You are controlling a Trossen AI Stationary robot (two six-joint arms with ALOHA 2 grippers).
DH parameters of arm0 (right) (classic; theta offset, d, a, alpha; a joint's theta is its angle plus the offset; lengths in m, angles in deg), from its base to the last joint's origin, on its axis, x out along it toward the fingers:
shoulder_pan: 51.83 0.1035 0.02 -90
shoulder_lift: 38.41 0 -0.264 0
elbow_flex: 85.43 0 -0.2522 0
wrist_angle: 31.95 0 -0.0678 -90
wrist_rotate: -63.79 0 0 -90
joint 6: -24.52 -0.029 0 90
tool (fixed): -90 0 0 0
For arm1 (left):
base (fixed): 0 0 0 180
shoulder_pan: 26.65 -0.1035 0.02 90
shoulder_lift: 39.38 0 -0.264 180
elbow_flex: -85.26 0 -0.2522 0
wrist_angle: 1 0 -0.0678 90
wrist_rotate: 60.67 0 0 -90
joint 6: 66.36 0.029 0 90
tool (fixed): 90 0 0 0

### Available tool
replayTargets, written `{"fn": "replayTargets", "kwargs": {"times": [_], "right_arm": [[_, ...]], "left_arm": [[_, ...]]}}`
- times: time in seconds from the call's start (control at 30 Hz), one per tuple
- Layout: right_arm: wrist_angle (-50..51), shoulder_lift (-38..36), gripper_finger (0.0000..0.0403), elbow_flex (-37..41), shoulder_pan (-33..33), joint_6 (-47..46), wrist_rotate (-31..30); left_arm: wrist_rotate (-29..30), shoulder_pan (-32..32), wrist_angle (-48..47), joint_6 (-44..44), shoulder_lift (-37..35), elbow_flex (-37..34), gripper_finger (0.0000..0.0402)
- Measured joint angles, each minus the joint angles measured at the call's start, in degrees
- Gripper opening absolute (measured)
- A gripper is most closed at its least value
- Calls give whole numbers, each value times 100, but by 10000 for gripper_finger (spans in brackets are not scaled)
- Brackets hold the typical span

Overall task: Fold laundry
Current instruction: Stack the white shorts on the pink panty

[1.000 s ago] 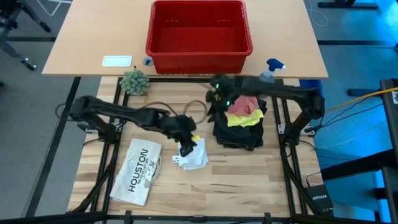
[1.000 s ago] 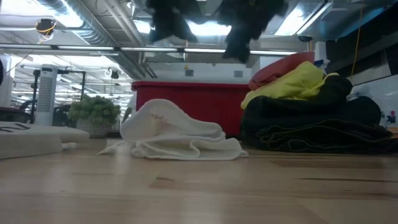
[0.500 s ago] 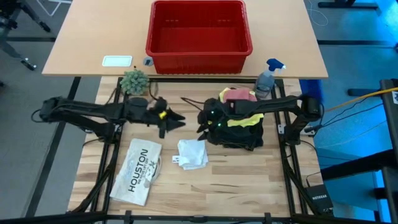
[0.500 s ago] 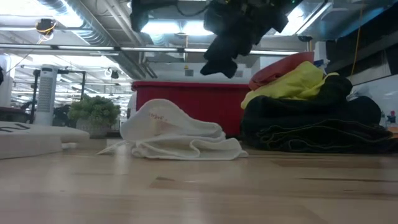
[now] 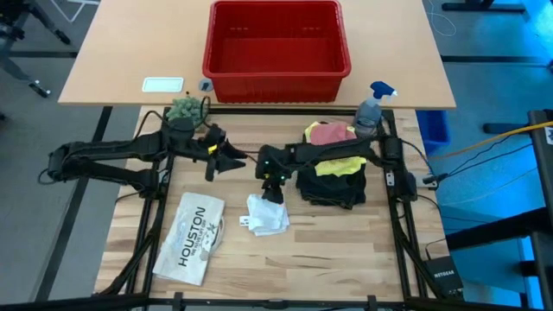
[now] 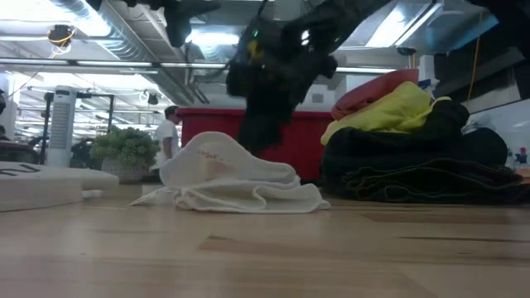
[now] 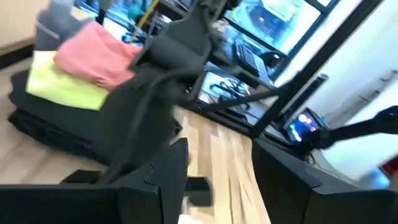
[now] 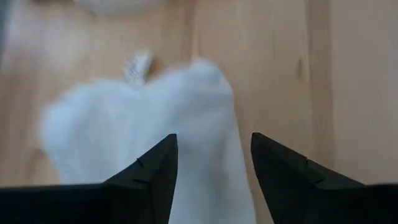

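A small white cloth point(image 5: 266, 214) point(image 6: 232, 178) lies crumpled on the wooden table. My right gripper point(image 5: 273, 192) point(image 8: 213, 143) hangs open just over its far edge, fingers slanting down, and I see no touch. To the right lies a pile: black trousers point(image 5: 333, 186) at the bottom, with a yellow T-shirt point(image 5: 339, 164) and a pink cloth point(image 5: 328, 134) on top. My left gripper point(image 5: 232, 160) point(image 7: 217, 155) stands open and holds nothing. It is up off the table, left of the pile, and points toward the pile.
A red basket point(image 5: 276, 39) stands on the far table. A potted plant point(image 5: 184, 111) and a spray bottle point(image 5: 371, 104) sit at the far edge. The flat white HOUSTON item point(image 5: 192, 238) lies near left. A person point(image 6: 170, 132) stands far behind.
My left gripper has drawn back from the white cloth toward the far left, rising and tipping up to nearly level. My right gripper has swung from above the pile toward the table's left and sunk toward the white cloth. The cloth has not moved.
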State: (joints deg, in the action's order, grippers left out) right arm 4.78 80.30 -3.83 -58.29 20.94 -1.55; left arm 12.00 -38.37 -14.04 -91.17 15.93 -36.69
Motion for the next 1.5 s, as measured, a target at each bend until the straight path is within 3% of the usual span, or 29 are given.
{"fn": "replayTargets", "kwargs": {"times": [0.2, 0.37, 0.47, 0.57, 0.73, 0.87, 1.5], "right_arm": [[440, 535, 195, -177, 0, 149, 337], [497, 714, 195, -186, 36, 154, 815], [462, 719, 190, -190, 84, 211, 789], [438, 733, 151, -181, 87, 49, 1075], [428, 739, 18, -160, 156, 29, 1545], [366, 719, 7, -153, 160, -336, 1659], [714, -753, 1, -474, -508, -1317, 681]], "left_arm": [[-597, -77, -184, -15, -42, 0, 168], [-645, -142, -190, 62, -79, 2, 168], [-652, -211, -258, 111, -93, 2, 168], [-672, -320, -427, 182, -128, 2, 168], [-665, -499, -704, 277, -220, 2, 168], [-659, -625, -837, 402, -378, 2, 168], [-129, -1023, -2061, 1001, -987, 2, 168]]}}
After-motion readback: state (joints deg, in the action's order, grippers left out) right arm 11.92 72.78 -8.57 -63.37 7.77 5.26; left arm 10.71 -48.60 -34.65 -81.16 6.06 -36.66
